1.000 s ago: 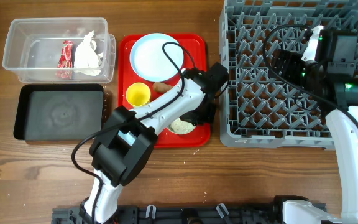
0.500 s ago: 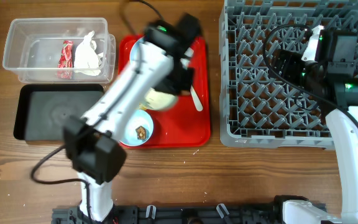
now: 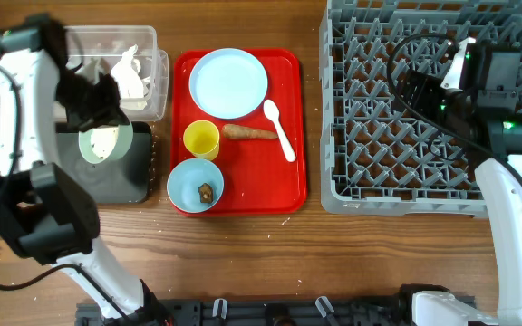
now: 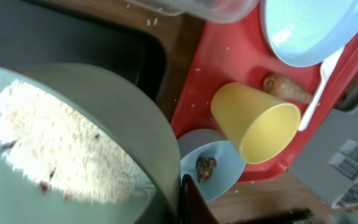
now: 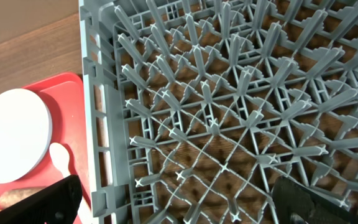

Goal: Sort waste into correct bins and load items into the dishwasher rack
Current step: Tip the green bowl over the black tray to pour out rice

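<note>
My left gripper is shut on the rim of a pale green bowl and holds it over the black tray. The bowl holds white rice. The clear tub holds the crumpled tissue; my arm hides the wrapper. On the red tray are the blue plate, yellow cup, carrot-like stick, white spoon and a blue bowl with a brown lump. My right gripper is open and empty above the grey rack.
The rack stands right of the red tray, and its pegs hold nothing. The tub and black tray sit one behind the other left of the red tray. Bare wooden table runs along the front.
My left arm has swung from the red tray to the left, carrying the rice bowl over the black tray. The right arm has not moved.
</note>
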You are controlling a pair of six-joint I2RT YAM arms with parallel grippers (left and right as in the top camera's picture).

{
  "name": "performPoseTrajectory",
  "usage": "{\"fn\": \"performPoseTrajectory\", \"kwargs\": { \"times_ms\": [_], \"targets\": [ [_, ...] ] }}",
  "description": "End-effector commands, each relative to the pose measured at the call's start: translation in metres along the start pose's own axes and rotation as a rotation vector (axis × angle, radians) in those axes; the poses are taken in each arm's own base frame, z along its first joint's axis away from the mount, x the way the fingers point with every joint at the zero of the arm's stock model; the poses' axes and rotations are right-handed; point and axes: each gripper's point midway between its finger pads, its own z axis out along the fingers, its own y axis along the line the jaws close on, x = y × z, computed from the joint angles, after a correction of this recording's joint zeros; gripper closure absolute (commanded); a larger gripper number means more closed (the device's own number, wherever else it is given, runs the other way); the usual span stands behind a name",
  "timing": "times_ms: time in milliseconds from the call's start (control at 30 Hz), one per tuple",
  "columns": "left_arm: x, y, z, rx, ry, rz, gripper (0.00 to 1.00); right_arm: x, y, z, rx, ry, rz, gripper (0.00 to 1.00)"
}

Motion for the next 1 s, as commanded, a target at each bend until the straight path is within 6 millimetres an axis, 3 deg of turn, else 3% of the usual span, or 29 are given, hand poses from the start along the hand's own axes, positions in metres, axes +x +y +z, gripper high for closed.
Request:
{"fn": "performPoseTrajectory", "kwargs": {
  "times_ms": [0,67,167,300,500,633,967],
  "targets": [
    [-0.001,0.001,0.006,0.319,-0.045,0.047,0.96,-0.006,-0.001,0.0,0.013,-0.01,0.012,0.0],
    [-0.006,0.013,0.009,0.454,-0.101,0.022,0.96,-0.005,-0.002,0.0,0.014,-0.007,0.012,0.0],
    [-0.008,0.025,-0.003,0.619,-0.194,0.04,0.96,-0.004,-0.001,0.0,0.009,-0.004,0.013,0.0],
    [-0.009,0.057,-0.01,0.662,-0.294,0.038,0.96,-0.003,0.003,0.0,-0.011,0.002,0.012,0.0],
    [-0.007,0.08,-0.031,0.863,-0.446,-0.061,0.96,-0.002,0.004,0.0,-0.018,0.007,0.012,0.0],
    [-0.008,0.098,-0.044,0.896,-0.512,-0.105,0.96,-0.002,0.004,0.0,-0.018,0.007,0.012,0.0],
    [-0.013,0.109,-0.058,1.13,-0.524,-0.308,0.96,-0.002,0.005,0.0,-0.026,0.01,0.012,0.0]
  ]
}}
